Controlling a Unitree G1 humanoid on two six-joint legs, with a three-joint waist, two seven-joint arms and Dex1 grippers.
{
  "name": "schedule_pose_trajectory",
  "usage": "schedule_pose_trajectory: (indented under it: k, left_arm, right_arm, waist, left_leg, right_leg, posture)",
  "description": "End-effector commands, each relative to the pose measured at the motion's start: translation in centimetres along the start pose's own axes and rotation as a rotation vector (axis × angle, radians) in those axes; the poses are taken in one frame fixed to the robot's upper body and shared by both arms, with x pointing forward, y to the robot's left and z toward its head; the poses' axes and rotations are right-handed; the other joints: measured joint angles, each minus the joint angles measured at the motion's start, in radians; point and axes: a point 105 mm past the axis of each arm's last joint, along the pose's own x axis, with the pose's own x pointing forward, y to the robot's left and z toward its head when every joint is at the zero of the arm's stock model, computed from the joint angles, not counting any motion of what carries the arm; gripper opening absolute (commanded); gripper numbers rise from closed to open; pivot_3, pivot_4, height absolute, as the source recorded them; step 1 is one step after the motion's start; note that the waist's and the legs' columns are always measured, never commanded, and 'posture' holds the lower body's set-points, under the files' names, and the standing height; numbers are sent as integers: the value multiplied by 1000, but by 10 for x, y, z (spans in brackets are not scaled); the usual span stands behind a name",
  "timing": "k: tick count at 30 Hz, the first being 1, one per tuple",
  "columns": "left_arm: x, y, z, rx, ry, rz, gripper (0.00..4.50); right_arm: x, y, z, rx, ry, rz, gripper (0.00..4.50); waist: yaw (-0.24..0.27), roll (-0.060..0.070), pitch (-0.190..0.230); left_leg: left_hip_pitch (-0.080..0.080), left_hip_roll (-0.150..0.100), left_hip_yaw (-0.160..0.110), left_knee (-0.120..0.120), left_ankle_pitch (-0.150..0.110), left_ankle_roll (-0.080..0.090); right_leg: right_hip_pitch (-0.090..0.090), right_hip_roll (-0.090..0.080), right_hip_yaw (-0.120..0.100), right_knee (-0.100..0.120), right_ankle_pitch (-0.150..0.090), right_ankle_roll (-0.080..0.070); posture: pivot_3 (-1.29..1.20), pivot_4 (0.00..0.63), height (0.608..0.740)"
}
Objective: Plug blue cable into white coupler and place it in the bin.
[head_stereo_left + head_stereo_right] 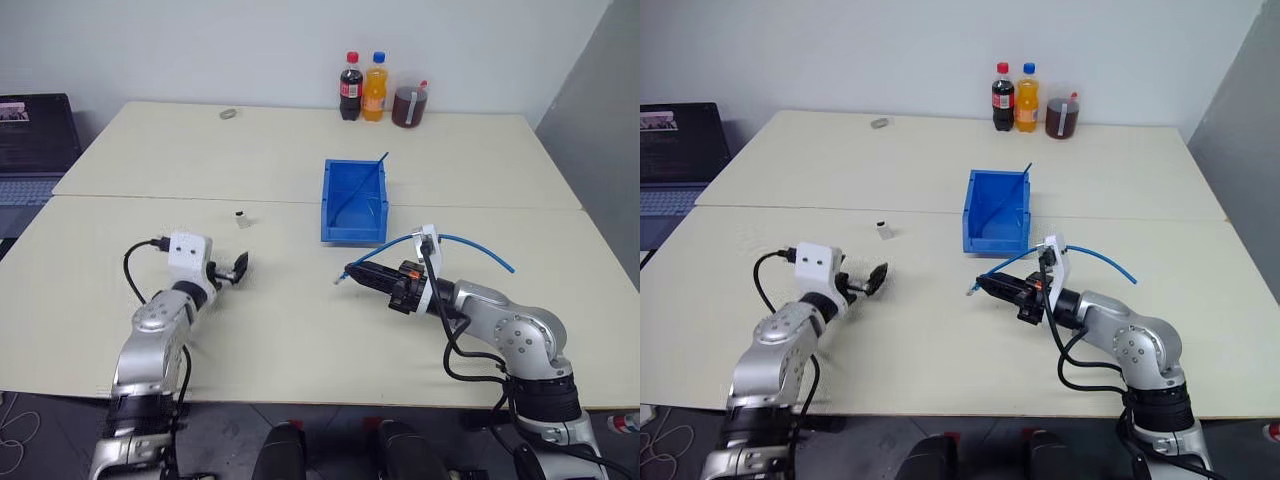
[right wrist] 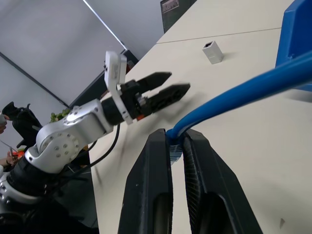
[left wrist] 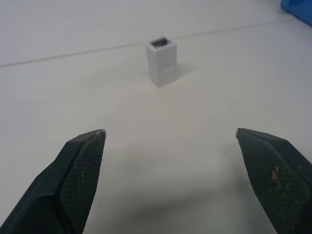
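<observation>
while the right fingers (image 2: 178, 141) pinch the blue cable (image 1: 470, 243), the left fingers (image 3: 83, 165) gape level toward the white coupler (image 3: 161, 59).

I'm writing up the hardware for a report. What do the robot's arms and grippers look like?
Both arms have rounded silver-grey segments with black joints and loose black cables looping beside them. Each wrist carries a white boxy camera housing. The left gripper and right gripper each have two black tapered fingers with finely textured inner pads. Small orange-red details show at the finger bases.
</observation>
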Motion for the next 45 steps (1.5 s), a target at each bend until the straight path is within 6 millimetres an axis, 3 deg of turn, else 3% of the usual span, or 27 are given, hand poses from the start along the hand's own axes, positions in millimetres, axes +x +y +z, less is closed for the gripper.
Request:
schedule_pose_trajectory:
  k: [1,6,13,29,45]
  left_arm:
    - [18,1,3,-54,44,66,4500]
    - [41,-13,0,-96,131,63,4500]
    - [63,-14,1,-94,168,125,4500]
    - [75,-18,3,-140,151,169,4500]
    - [80,-19,2,-167,138,183,1443]
  right_arm:
    - [1,8,13,-60,-33,30,56]
    - [2,9,15,-65,-37,30,56]
    - [2,10,16,-70,-41,29,56]
    - [0,11,14,-78,-35,20,55]
    - [0,11,11,-83,-21,20,54]
  waist:
    - [0,0,0]
    - [-3,0,0]
    - [0,0,0]
    - [0,0,0]
    - [0,0,0]
  left_leg:
    - [0,0,0,0,0,0]
    - [-1,0,0,0,0,0]
    - [-1,-1,-2,1,0,0]
    - [-1,-1,-2,1,0,0]
    - [-1,-1,-2,1,0,0]
  right_leg:
    - [0,0,0,0,0,0]
    - [0,0,0,0,0,0]
    - [0,0,-2,0,0,0]
    - [0,0,-2,0,1,0]
    - [0,0,-2,0,1,0]
  posture:
    - [0,150,740]
    - [0,150,740]
    - [0,150,740]
    - [0,150,740]
    - [0,150,740]
